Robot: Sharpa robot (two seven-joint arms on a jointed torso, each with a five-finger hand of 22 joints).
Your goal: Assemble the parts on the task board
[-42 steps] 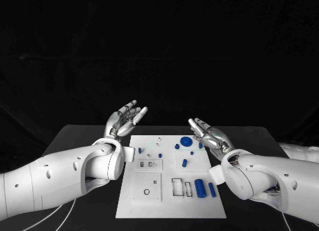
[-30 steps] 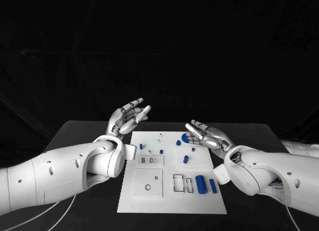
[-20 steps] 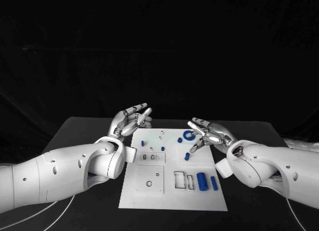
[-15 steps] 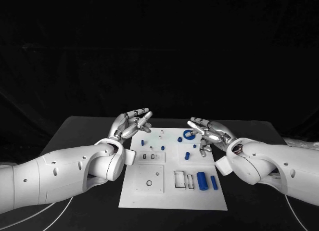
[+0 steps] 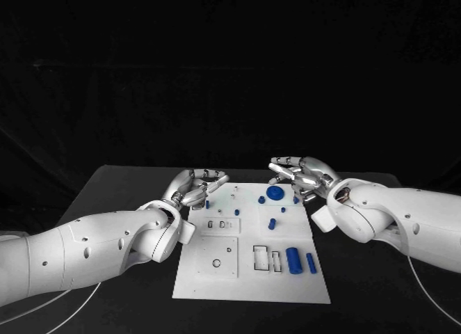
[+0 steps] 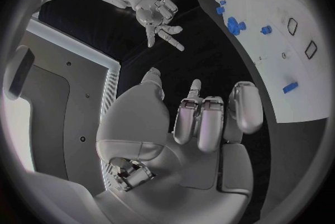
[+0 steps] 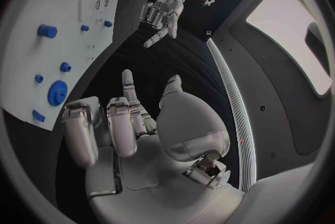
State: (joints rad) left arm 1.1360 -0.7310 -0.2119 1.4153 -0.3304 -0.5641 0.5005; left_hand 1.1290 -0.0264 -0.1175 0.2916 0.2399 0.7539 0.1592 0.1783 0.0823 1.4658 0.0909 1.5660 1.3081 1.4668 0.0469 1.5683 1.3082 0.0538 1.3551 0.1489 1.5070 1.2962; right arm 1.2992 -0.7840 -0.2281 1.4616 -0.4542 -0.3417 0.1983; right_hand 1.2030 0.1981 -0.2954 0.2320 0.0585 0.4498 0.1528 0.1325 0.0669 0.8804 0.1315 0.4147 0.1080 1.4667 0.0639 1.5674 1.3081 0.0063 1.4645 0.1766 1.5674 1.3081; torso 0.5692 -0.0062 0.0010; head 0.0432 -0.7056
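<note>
The white task board (image 5: pixel 252 278) lies flat in the middle of the black table (image 5: pixel 120 184), its long side running away from the robot. Small blue parts are spread over it. A round, gear-like disc (image 5: pixel 277 193) sits near the far right corner, with a small knob (image 5: pixel 261 200) just beside it. Further in, a short peg (image 5: pixel 272 224) stands near the middle of the board, and two tiny pegs (image 5: pixel 236 212) sit toward its left side. At the near right, a thick cylinder (image 5: pixel 293 259) and a thinner rod (image 5: pixel 311 262) lie side by side, next to rectangular slots (image 5: pixel 260 257) cut in the board. A square panel with an oval hole (image 5: pixel 217 263) takes up the near left.

The left hand (image 5: pixel 196 188) hovers over the far left corner of the board, fingers curled partly inward but apart, holding nothing; the left wrist view shows its palm (image 6: pixel 178 140) empty, above the dark table beside the board's edge. The right hand (image 5: pixel 302 178) hangs above the far right corner, close to the gear-like disc without touching it. Its fingers (image 7: pixel 111 126) are bent forward and separated, with nothing between them.
</note>
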